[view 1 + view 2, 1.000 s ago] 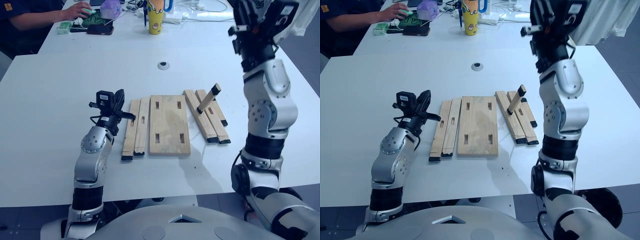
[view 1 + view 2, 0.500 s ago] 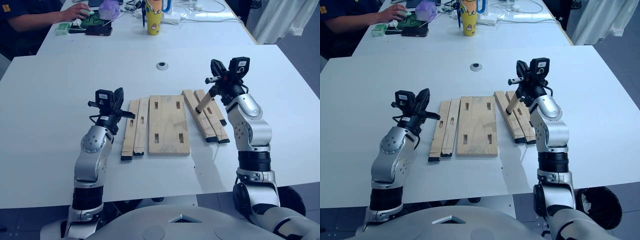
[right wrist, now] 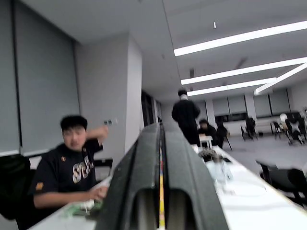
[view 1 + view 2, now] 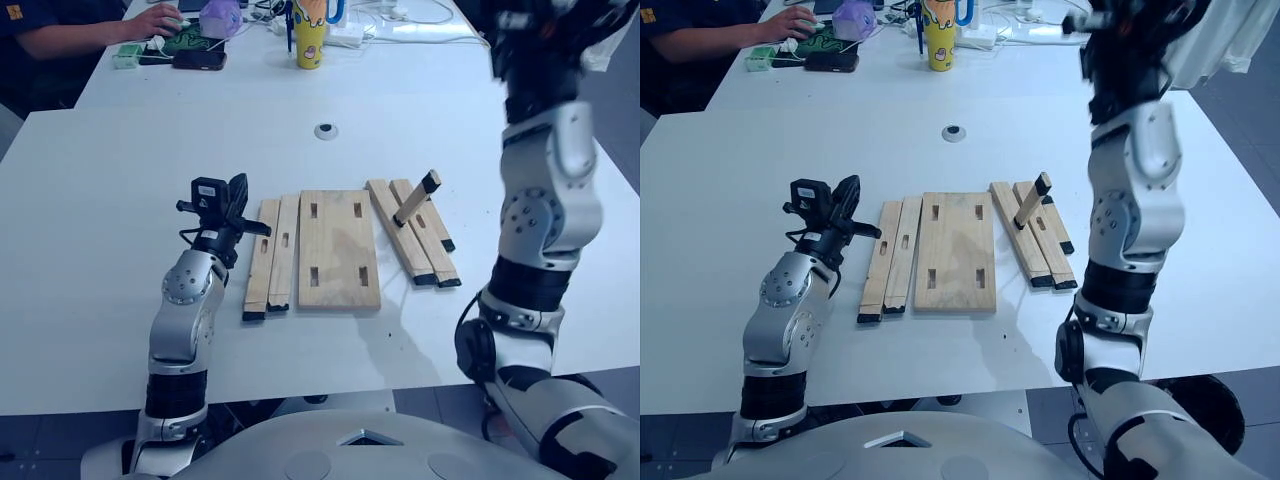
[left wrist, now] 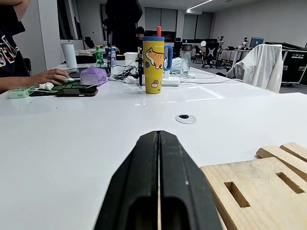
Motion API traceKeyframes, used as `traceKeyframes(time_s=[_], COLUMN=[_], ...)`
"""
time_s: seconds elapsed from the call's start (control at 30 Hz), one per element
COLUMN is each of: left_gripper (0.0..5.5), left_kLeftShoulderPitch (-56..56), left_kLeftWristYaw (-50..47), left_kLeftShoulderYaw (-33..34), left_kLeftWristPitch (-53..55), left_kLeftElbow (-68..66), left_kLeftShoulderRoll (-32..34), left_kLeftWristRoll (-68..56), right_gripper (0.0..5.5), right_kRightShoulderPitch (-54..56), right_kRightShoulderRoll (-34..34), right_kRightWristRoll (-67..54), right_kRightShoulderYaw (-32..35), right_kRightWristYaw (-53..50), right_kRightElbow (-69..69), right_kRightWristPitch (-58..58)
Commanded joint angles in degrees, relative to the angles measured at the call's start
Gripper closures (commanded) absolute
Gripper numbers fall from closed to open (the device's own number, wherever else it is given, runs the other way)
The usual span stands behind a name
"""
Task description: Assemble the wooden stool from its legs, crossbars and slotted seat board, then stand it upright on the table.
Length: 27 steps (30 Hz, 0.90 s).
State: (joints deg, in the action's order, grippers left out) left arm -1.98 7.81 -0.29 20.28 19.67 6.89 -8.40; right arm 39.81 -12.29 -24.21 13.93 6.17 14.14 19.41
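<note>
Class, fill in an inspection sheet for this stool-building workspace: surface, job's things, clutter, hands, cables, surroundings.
Surface: white table, with a round port towards its far edge.
Job's things: seat board lies flat in the middle; left planks and right planks lie flat on either side of it; a short stick leans up from the right planks. Nothing else is assembled yet.
Clutter: cup and phone on the far table.
Hands: left hand shut, empty, beside the left planks; right hand shut, empty, high above the table.
Cables: white cables on the far table.
Surroundings: office room; chair draped with white cloth.
</note>
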Motion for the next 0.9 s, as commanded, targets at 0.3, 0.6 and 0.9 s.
traceKeyframes(time_s=[0.3,0.6,0.9], left_gripper=[5.50,5.50,5.50], left_kLeftShoulderPitch=[-1.4,-0.9,1.5], left_kLeftWristYaw=[0.8,0.7,-1.1], left_kLeftShoulderYaw=[0.2,-0.4,-0.2], left_kLeftWristPitch=[0.0,0.0,-0.2], left_kLeftElbow=[-0.8,-0.4,1.4], left_kLeftShoulderRoll=[0.4,-0.2,-1.1], left_kLeftWristRoll=[-0.2,0.1,0.3], right_gripper=[5.48,5.48,5.48], right_kRightShoulderPitch=[-21.4,-15.9,-20.3], right_kRightShoulderRoll=[1.5,4.7,-9.6], right_kRightWristRoll=[2.2,-1.2,1.3], right_kRightShoulderYaw=[-8.3,-3.5,1.2], right_kRightWristYaw=[4.6,4.2,7.7], right_kRightElbow=[-9.8,-2.5,-8.9], right_kRightWristPitch=[10.3,0.9,10.0])
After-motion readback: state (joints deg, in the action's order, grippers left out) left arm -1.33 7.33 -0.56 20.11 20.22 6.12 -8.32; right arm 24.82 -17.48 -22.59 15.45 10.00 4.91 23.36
